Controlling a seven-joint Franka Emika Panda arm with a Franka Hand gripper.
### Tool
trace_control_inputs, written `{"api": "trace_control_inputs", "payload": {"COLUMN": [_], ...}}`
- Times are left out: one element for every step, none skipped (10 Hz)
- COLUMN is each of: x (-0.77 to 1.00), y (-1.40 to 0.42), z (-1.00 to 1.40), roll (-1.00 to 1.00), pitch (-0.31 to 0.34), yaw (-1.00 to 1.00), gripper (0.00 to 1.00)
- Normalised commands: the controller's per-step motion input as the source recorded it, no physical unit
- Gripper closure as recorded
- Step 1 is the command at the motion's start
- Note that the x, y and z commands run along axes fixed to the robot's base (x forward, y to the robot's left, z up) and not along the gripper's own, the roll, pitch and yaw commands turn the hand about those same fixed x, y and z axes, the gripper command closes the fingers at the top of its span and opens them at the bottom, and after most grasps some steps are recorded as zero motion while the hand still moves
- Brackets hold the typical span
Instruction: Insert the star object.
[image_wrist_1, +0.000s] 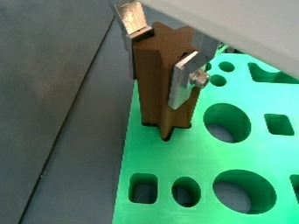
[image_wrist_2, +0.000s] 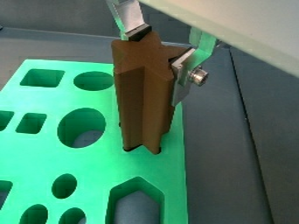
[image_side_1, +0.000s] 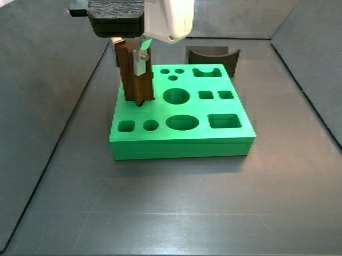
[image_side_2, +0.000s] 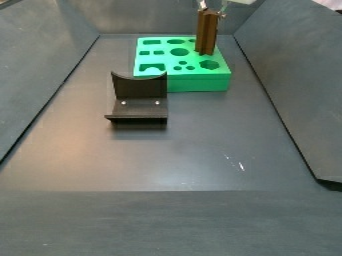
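The star object (image_wrist_1: 158, 83) is a brown ridged peg, standing upright with its lower end in a star-shaped hole of the green block (image_wrist_1: 239, 157). My gripper (image_wrist_1: 163, 54) is shut on the peg's upper part, one silver finger on each side. Both wrist views show this, with the peg (image_wrist_2: 140, 96) rising from the block (image_wrist_2: 47, 105) and the gripper (image_wrist_2: 159, 52) around its top. In the side views the peg (image_side_1: 134, 75) (image_side_2: 207, 32) stands at the middle hole along one edge of the block (image_side_1: 187, 145) (image_side_2: 187, 78), under the gripper (image_side_1: 134, 45).
The green block has several other holes, round, square and house-shaped (image_wrist_2: 135, 197). A dark block with a concave top (image_side_1: 211, 55) (image_side_2: 136, 100) stands on the grey floor beside the green block. Grey walls enclose the floor.
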Motion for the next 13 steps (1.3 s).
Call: {"api": "trace_control_inputs", "payload": {"x": [-0.05, -0.08, -0.05, 0.15, 0.39, 0.32, 0.03, 0.00, -0.35, -0.51, -0.48, -0.30, 0.00], "y": [-0.04, -0.07, -0.10, -0.03, 0.00, 0.00, 0.04, 0.00, 0.05, 0.03, 0.00, 0.00, 0.00], "z": [-0.52, -0.53, -0.55, -0.59, -0.50, -0.30, -0.20, -0.31, -0.27, -0.15, -0.16, -0.26, -0.46], "roll": [0.09, 0.09, 0.04, -0.01, -0.01, 0.00, 0.00, 0.02, 0.00, 0.00, 0.00, -0.03, -0.10], "pitch": [-0.057, -0.079, -0.070, 0.000, 0.006, 0.054, 0.041, 0.000, -0.001, 0.000, 0.000, -0.014, -0.049], "yaw": [0.39, 0.46, 0.46, 0.23, 0.00, -0.09, 0.00, 0.00, 0.00, -0.03, -0.05, -0.03, -0.07], "gripper": [1.00, 1.00, 1.00, 1.00, 1.00, 1.00, 1.00, 1.00, 1.00, 1.00, 1.00, 1.00, 1.00]}}
